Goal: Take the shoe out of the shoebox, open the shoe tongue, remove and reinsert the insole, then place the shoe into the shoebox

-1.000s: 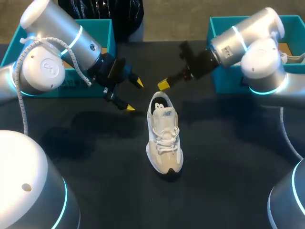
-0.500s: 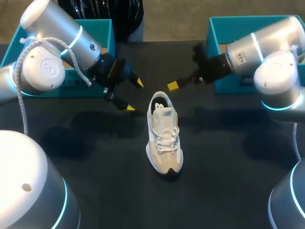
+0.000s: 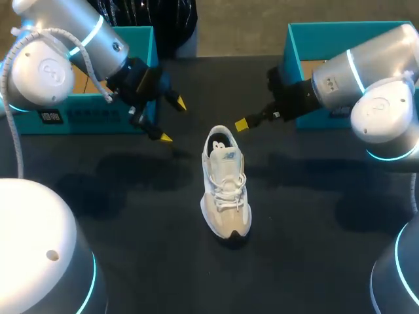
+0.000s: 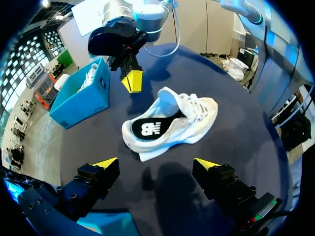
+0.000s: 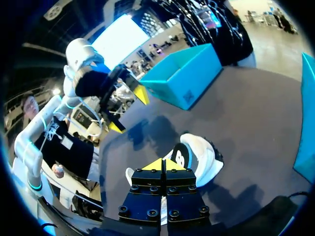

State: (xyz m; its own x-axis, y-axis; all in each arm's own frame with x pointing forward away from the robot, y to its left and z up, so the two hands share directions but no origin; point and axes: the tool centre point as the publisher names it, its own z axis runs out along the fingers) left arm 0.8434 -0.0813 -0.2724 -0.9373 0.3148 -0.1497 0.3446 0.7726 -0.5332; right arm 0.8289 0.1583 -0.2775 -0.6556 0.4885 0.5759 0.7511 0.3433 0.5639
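A white and beige shoe (image 3: 226,190) stands on the dark table, toe toward the near edge, with its black insole (image 4: 147,129) showing in the opening. My left gripper (image 3: 171,120) hovers open to the left of the heel, nothing between its fingers (image 4: 106,163); in the left wrist view the shoe (image 4: 172,123) lies ahead of it. My right gripper (image 3: 241,123) is shut and empty, up and right of the heel. In the right wrist view its closed tips (image 5: 165,164) stand over the shoe (image 5: 199,155).
A teal shoebox (image 3: 98,114) stands at the back left behind my left arm. Another teal box (image 3: 308,39), at the back right behind my right arm, holds a second shoe (image 4: 91,76). Dark tabletop (image 3: 150,235) surrounds the shoe.
My right gripper has shut and drawn back to the right, away from the shoe's heel. My left arm has lifted back and to the left a little. The shoe has not moved.
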